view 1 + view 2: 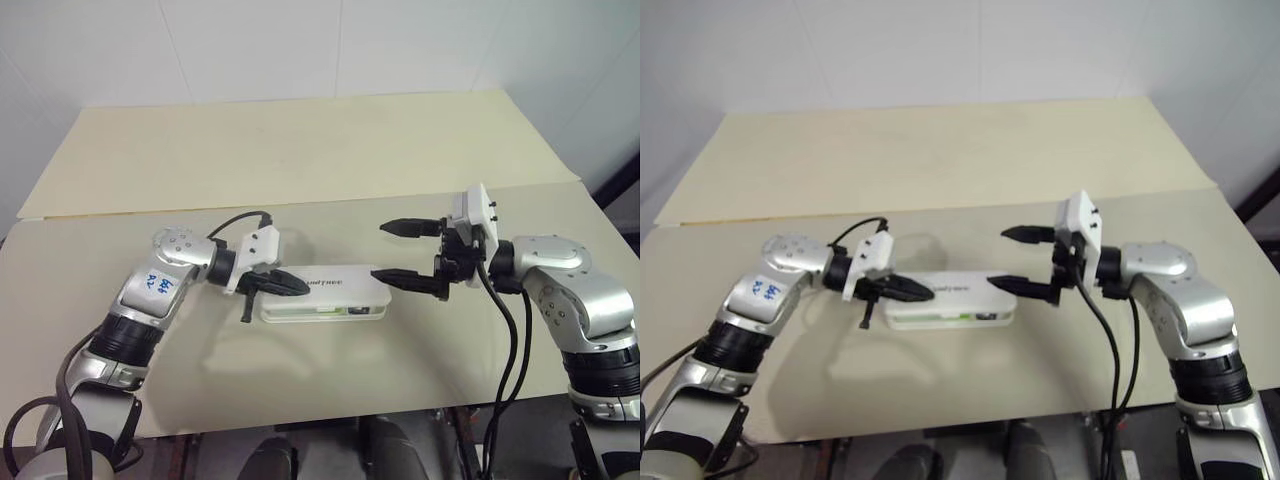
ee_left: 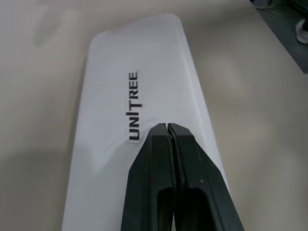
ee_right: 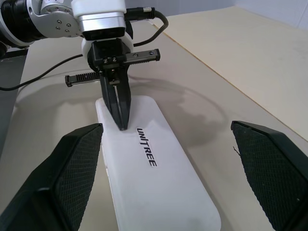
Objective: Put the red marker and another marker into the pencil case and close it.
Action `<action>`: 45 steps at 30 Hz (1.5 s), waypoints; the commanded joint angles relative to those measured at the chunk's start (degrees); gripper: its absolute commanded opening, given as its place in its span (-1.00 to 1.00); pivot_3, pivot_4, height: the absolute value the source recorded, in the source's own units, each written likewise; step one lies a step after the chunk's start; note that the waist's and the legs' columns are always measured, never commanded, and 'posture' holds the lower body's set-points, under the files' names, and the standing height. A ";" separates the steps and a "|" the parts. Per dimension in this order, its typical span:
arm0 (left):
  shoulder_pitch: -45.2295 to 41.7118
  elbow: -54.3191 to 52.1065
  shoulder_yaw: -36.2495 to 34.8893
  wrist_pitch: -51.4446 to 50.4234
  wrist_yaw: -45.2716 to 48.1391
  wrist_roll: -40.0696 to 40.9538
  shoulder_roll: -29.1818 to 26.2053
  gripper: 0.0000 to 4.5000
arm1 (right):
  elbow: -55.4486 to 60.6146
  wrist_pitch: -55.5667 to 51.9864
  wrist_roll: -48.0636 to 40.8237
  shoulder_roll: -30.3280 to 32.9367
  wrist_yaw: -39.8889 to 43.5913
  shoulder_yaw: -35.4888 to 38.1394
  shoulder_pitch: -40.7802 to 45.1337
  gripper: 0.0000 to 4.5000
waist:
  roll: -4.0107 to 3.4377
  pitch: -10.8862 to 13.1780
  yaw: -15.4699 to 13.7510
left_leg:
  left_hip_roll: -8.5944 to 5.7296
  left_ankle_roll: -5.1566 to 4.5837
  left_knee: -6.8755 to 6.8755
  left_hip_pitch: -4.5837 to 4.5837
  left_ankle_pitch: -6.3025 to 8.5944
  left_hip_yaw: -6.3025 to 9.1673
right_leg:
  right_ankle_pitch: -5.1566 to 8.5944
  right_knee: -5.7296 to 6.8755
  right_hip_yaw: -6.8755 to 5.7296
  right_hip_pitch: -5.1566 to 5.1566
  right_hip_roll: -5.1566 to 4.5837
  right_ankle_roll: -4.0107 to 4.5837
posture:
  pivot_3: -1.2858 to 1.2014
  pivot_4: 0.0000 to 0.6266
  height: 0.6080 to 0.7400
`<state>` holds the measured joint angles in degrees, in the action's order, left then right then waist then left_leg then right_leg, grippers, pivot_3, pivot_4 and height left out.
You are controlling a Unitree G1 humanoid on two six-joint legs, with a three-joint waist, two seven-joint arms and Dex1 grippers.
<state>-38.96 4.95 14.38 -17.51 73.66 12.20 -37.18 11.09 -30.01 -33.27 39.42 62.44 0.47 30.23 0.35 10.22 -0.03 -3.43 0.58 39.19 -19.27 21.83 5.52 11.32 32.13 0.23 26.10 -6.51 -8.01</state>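
- Pencil case: white, lying flat mid-surface between both arms; lid down, a green sliver showing through the near side seam
- Left gripper: fingers pressed together, tip on the lid's left part beside the logo
- Right gripper: spread wide, just off the case's right end, holding nothing
- Step, judged: press straight down until the lid latches, with the right gripper ready to stop sliding

Beige table against white wall
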 commanded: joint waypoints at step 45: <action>8.88 -12.78 -12.20 -6.08 -3.11 7.37 -4.72 -0.99 | -3.01 2.98 -0.33 -1.57 -1.91 1.18 1.90 1.00 | 0.01 -0.01 0.12 | 0.03 0.00 0.12 0.04 0.00 0.02 | 0.00 0.19 0.07 0.02 0.00 0.01 | 0.03 -0.52 1.00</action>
<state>-30.70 -4.84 5.18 -23.20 71.75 17.05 -41.27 8.92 -29.51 -34.71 37.53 59.49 0.86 31.50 0.36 10.21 0.09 -3.41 0.57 39.31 -19.23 21.83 5.53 11.32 32.32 0.31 26.12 -6.51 -8.00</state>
